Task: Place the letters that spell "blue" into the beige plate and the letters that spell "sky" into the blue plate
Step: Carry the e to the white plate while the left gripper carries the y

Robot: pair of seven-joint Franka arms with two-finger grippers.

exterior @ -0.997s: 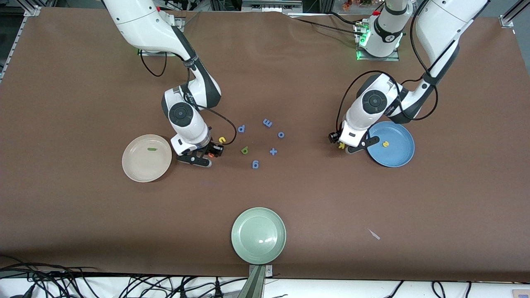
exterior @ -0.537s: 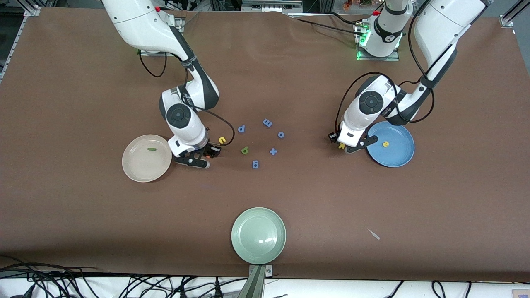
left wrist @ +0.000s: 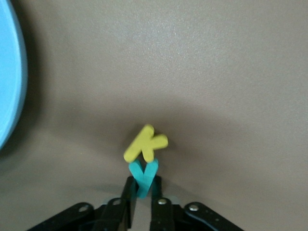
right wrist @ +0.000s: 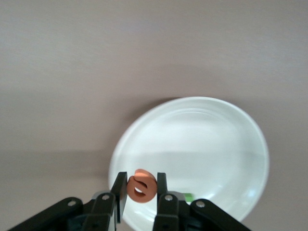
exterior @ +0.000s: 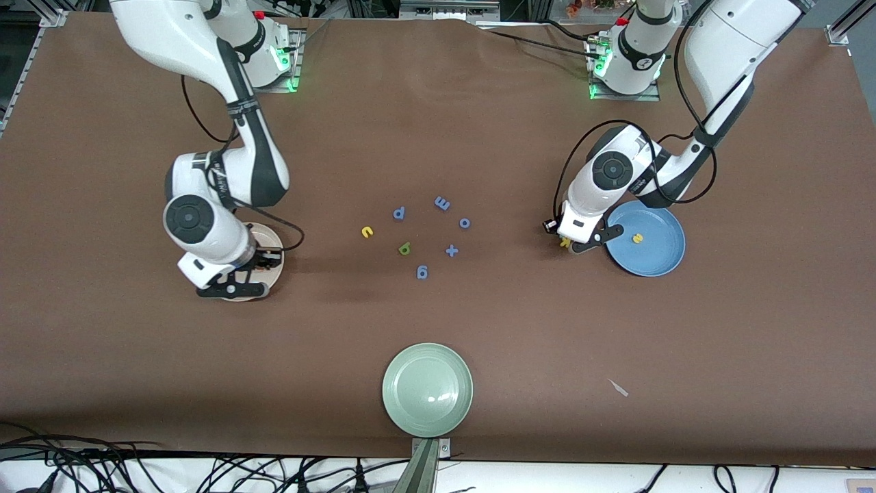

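My right gripper (right wrist: 141, 188) is shut on the orange "e" (right wrist: 141, 185) and hangs over the rim of the beige plate (right wrist: 207, 144), where the green "l" (right wrist: 188, 196) lies. From the front, the right gripper (exterior: 272, 259) covers part of that plate (exterior: 268, 239). My left gripper (left wrist: 142, 193) is shut on the teal "y" (left wrist: 143, 175), low at the table beside the blue plate (exterior: 657, 257). The yellow "k" (left wrist: 146, 143) touches the "y". The yellow "s" (exterior: 637, 238) lies in the blue plate. The yellow "u" (exterior: 367, 232) and green "b" (exterior: 404, 248) lie mid-table.
Several all-blue letters (exterior: 442, 203) are scattered round the "b" at mid-table. A pale green plate (exterior: 428, 389) sits at the table edge nearest the front camera. A small scrap (exterior: 619, 388) lies toward the left arm's end.
My right arm has carried the orange "e" from beside the yellow "u" to over the beige plate. My left gripper has shut on the teal "y".
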